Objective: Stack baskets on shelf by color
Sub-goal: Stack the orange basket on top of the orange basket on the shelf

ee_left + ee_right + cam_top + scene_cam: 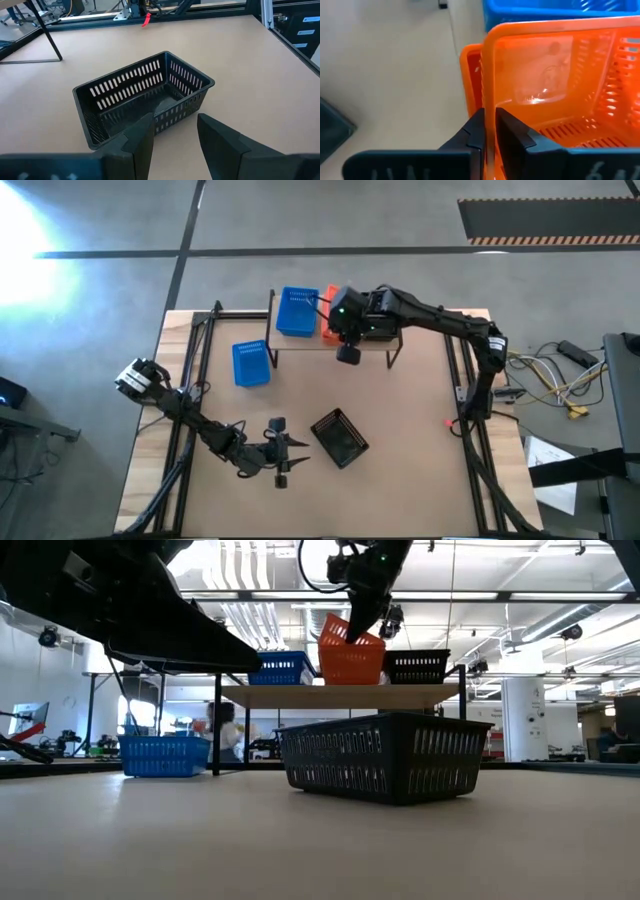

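My right gripper (490,117) is over the shelf (340,695), shut on an orange basket (352,632). That basket sits tilted in a second orange basket (350,665) standing on the shelf top. A blue basket (280,667) and a black basket (415,666) stand on the shelf on either side. My left gripper (172,132) is open, low over the table's near side. It points at a black basket (145,97) on the tabletop and touches nothing. Another blue basket (251,364) rests on the table, left of the shelf. My right gripper holds the upper orange basket by its end wall, just below the rim (489,75). The wall is pinched between one finger inside (515,131) and one outside (472,131). The fingers come slanting down from above. The basket is tilted, its lower part inside the second orange basket (470,75).
The black basket on the table (340,437) lies turned at an angle, right of my left gripper (290,452). Black frame rails (190,360) run along the table's left and right sides. Apart from that basket, bare tabletop (410,410) lies between the shelf and the near edge.
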`<state>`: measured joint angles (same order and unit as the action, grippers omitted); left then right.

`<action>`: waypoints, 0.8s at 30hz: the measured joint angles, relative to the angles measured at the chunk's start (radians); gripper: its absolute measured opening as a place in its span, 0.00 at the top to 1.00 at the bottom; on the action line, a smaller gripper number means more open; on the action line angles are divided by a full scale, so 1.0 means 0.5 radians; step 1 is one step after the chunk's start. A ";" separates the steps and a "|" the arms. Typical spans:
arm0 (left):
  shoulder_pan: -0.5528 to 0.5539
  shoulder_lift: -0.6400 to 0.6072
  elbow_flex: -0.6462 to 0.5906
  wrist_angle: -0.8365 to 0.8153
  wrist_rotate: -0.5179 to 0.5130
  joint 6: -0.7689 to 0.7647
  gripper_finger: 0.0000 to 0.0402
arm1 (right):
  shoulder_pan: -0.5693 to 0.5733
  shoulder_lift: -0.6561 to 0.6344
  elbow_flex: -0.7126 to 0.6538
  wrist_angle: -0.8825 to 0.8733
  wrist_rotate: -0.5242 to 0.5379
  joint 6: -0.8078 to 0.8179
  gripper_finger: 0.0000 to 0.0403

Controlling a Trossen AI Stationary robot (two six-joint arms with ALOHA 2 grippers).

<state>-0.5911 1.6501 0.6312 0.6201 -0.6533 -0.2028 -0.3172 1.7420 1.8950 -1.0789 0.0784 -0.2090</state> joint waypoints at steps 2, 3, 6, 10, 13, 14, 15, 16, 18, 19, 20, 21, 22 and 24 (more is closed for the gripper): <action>0.000 0.001 0.000 0.000 0.000 0.000 0.66 | -0.002 -0.002 0.000 0.029 0.001 -0.007 0.92; 0.000 0.001 0.000 0.000 0.000 0.000 0.66 | -0.001 -0.001 0.000 0.033 0.003 -0.013 0.93; 0.000 0.001 0.000 0.000 0.000 0.000 0.66 | 0.001 0.002 0.000 0.044 0.044 -0.016 0.93; 0.000 0.001 0.000 0.000 0.002 0.000 0.66 | 0.001 0.002 0.000 0.043 0.036 0.018 0.93; 0.000 0.001 0.000 -0.001 0.004 0.000 0.66 | 0.000 0.002 -0.002 0.042 0.036 0.028 0.93; 0.000 0.001 0.000 0.000 0.004 0.000 0.66 | 0.000 0.002 -0.003 0.038 0.036 0.030 0.93; 0.000 0.001 0.000 0.000 0.005 0.000 0.66 | 0.000 0.002 -0.003 0.037 0.037 0.033 0.93; 0.000 0.001 0.000 0.000 0.009 -0.001 0.66 | -0.001 0.002 -0.003 0.038 0.038 0.054 0.93; 0.000 0.001 0.000 0.000 0.010 0.000 0.66 | -0.002 0.002 -0.003 0.037 0.051 0.086 0.93; 0.000 0.001 0.000 0.000 0.010 0.000 0.66 | -0.003 0.002 -0.003 0.036 0.051 0.087 0.93; 0.000 0.001 0.000 0.000 0.010 0.000 0.66 | -0.003 0.002 -0.003 0.032 0.051 0.087 0.93; 0.000 0.001 0.000 0.000 0.010 0.000 0.66 | -0.003 0.003 -0.003 0.027 0.050 0.087 0.93; 0.000 0.001 0.000 0.000 0.010 0.000 0.66 | -0.004 0.003 -0.003 0.024 0.050 0.088 0.92; 0.000 0.001 0.000 0.000 0.010 -0.001 0.66 | -0.004 0.003 -0.003 0.024 0.050 0.089 0.90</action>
<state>-0.5911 1.6505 0.6312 0.6201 -0.6484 -0.2031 -0.3191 1.7435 1.8935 -1.0668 0.1036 -0.1646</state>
